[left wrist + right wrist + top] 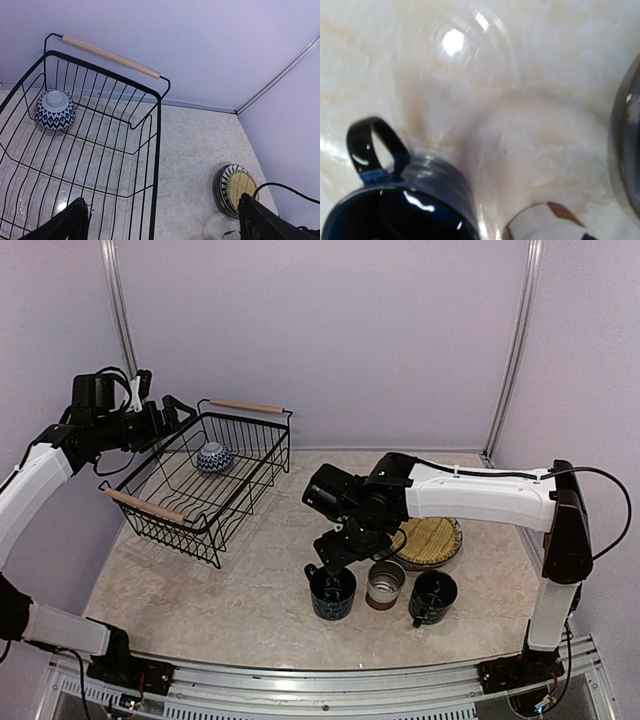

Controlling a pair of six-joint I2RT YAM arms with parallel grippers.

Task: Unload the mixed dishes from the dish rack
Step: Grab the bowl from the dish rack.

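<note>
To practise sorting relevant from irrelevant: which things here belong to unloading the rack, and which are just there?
Job: dish rack, patterned bowl, blue mug, grey cup, green mug, plate stack.
Just there: table, walls, metal corner posts.

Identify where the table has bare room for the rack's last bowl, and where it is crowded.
Free: the marble tabletop between the black wire dish rack and the dark blue mug. Crowded: that mug, the grey brown-based cup, the dark green mug and the stacked plates cluster together.

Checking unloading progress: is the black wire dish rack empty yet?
Not empty: one small blue-and-white patterned bowl sits inside the black wire dish rack, near its far wooden handle.
</note>
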